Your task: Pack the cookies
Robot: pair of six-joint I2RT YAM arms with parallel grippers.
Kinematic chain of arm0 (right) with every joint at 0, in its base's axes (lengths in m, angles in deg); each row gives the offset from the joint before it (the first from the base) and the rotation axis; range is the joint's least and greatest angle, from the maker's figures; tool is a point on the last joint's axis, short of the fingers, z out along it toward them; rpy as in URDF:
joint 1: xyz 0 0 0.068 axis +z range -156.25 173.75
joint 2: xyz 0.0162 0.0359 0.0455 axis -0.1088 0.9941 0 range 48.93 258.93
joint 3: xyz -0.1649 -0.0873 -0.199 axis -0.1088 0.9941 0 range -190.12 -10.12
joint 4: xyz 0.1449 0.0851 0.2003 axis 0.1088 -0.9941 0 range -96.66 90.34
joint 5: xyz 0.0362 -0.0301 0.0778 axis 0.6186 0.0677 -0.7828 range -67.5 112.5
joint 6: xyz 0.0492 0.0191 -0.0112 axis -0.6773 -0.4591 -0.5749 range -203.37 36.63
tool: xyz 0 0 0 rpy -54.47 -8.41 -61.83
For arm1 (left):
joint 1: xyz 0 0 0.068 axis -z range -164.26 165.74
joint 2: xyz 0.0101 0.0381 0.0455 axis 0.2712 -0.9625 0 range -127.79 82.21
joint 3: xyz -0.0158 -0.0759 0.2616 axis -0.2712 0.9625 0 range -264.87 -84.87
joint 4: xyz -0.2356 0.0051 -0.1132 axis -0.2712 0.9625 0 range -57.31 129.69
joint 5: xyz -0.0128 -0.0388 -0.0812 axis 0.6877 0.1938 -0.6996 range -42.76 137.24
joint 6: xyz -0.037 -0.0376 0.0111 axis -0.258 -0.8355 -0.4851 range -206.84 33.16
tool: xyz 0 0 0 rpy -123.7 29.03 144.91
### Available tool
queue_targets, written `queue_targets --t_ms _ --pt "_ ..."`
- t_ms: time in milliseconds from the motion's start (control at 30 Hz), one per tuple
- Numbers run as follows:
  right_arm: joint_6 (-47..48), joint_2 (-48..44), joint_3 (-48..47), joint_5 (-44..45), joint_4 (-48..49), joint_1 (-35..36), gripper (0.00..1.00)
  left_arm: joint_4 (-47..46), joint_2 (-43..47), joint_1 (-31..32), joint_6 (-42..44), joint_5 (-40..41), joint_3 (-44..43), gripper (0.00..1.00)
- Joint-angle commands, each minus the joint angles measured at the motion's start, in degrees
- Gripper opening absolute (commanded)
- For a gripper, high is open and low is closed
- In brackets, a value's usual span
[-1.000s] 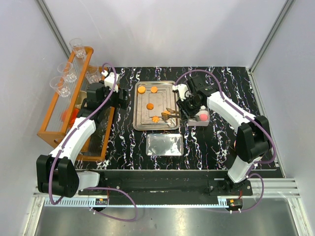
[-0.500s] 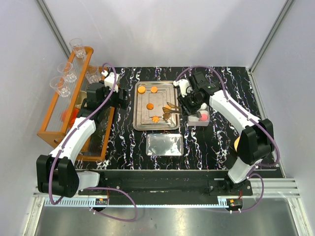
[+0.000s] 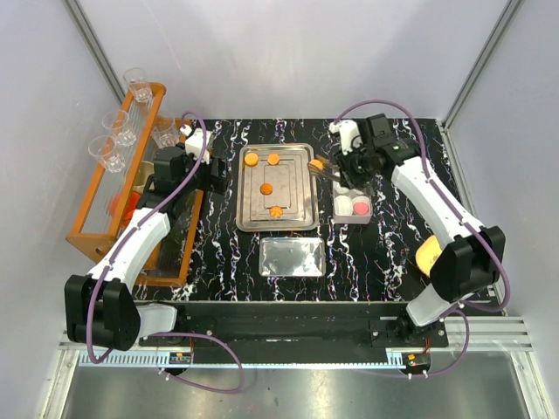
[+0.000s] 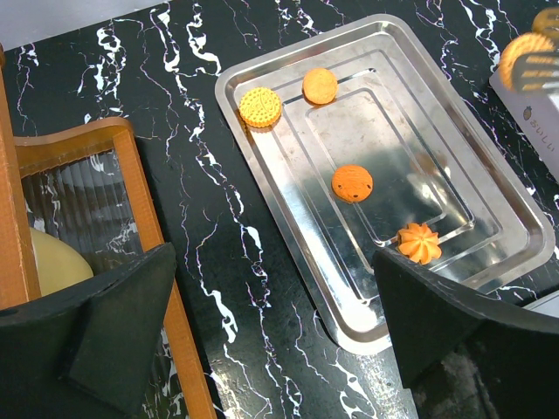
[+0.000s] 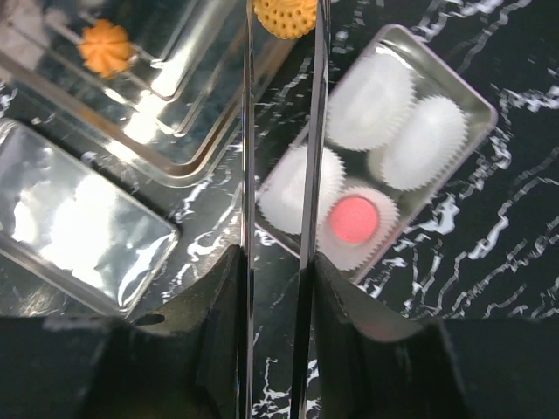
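The right arm stretches from its base far across the black marbled table [image 3: 384, 253], elbow out to the right and wrist bent back toward the left. The right gripper [image 3: 348, 165] has its dark fingers [image 5: 210, 332] squeezed onto a pair of long metal tongs [image 5: 247, 131]. The two thin tines run straight ahead of the fingertips and pinch a round yellow-orange biscuit [image 5: 286, 16] at their far ends, over the right rim of the rectangular steel tray [image 3: 245, 214]. Just right of the tines lies a small rectangular box [image 5: 479, 103] with four white pleated paper cups [image 5: 370, 100], the nearest one holding a pink round biscuit [image 5: 355, 218]. The left arm is folded over the wooden rack [image 4: 131, 183]. The left gripper [image 4: 272, 262] is empty, its black fingers [image 4: 105, 332] wide apart. Ahead of them, on the tray, lie an orange flower-shaped biscuit [image 4: 418, 242] and three round orange biscuits [image 4: 352, 183].
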Motion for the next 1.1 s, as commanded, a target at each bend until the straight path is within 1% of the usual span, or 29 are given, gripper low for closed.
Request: queue_targets --t_ms 0,133,467,833,1067 --pt "-0.78 -3.74 -1.82 0.54 1.80 -5.13 0.13 -2.45 0.66 0.21 0.47 -0.24 0.54 0.99" --pt "-0.08 -5.49 -0.85 -0.69 1.98 -10.58 0.13 -2.54 0.49 0.21 0.47 -0.24 0.63 0.99" --pt "1.94 -8.75 6.09 -3.06 3.73 -18.23 0.14 -2.62 -0.04 0.21 0.30 -0.42 0.36 0.99" --pt "2.74 -9.10 12.68 -5.00 6.46 -20.52 0.15 -2.45 -0.22 0.21 0.21 -0.51 0.36 0.99" --pt "2.82 -7.09 13.48 -5.70 7.69 -20.62 0.16 -2.36 -0.48 0.21 0.21 -0.33 0.36 0.99"
